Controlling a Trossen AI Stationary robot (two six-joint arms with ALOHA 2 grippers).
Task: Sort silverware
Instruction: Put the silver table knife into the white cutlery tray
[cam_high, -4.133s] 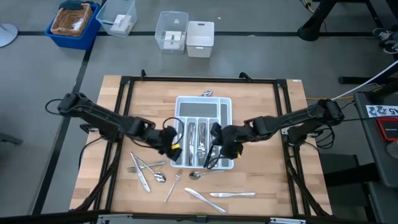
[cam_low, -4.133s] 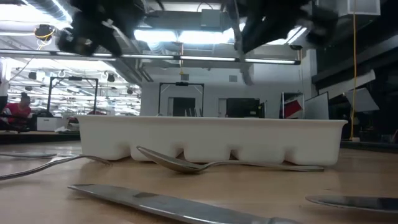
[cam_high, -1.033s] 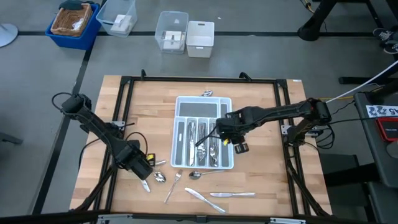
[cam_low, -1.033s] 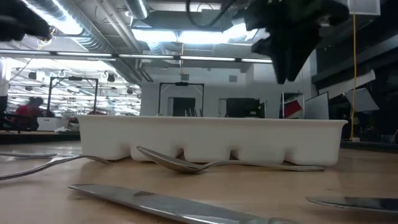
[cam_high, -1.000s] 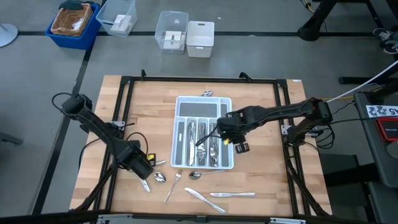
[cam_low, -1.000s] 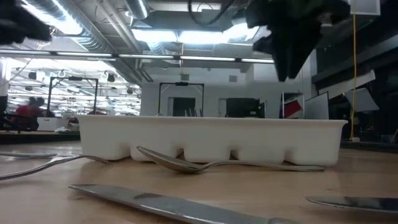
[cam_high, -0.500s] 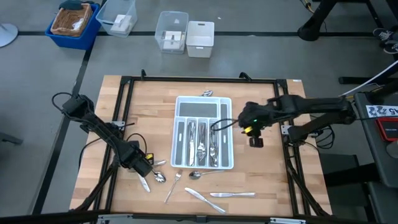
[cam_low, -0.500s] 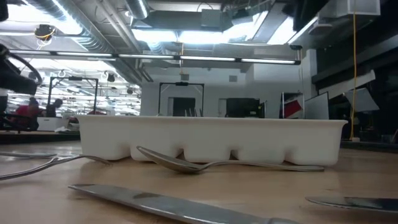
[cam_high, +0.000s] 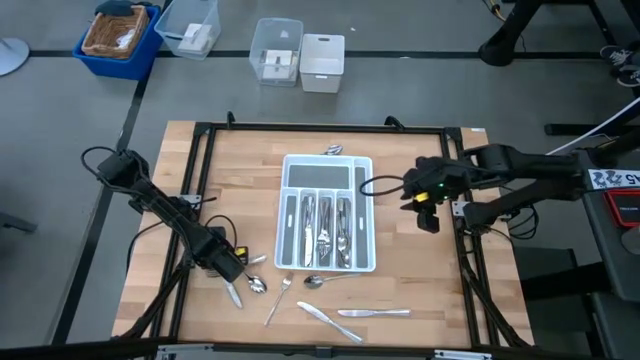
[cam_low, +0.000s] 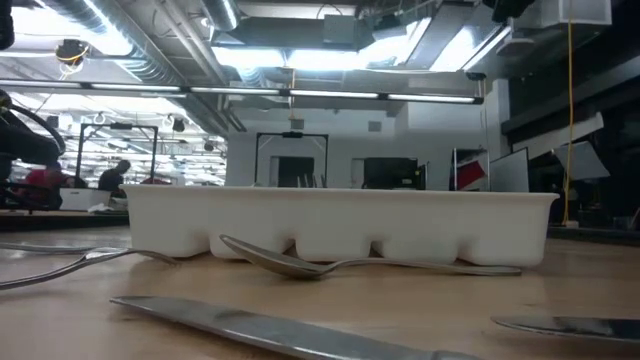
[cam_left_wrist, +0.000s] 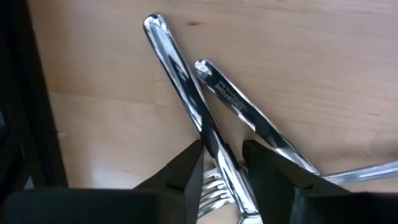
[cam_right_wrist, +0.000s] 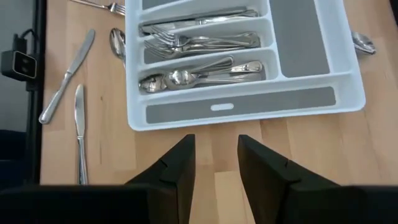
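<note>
- While the left gripper (cam_high: 232, 268) sits low over the loose cutlery at about 8 o'clock from the white divided tray (cam_high: 364, 215), the high view shows the right gripper (cam_high: 412, 188) above bare wood at the tray's 3 o'clock, well clear of it.
- Three of the tray's long slots hold silverware (cam_high: 324, 232); a spoon (cam_high: 322, 280) lies just beside the tray's near edge, and two knives (cam_high: 352, 316) lie farther toward 6 o'clock.
- Seen level from the table top, the same spoon (cam_low: 300, 264) rests against the tray's wall (cam_low: 340, 224), with a knife (cam_low: 270, 328) in front; neither gripper shows here.
- Looking past the left wrist, the fingers (cam_left_wrist: 186, 177) stand apart on either side of a fork handle (cam_left_wrist: 186, 87), not clamped; a second handle (cam_left_wrist: 249, 118) lies crossed just beside it.
- From the right wrist, the fingers (cam_right_wrist: 180, 167) stand parted with nothing between them, over wood near the tray (cam_right_wrist: 242, 112), whose slots hold forks, spoons and a knife.
</note>
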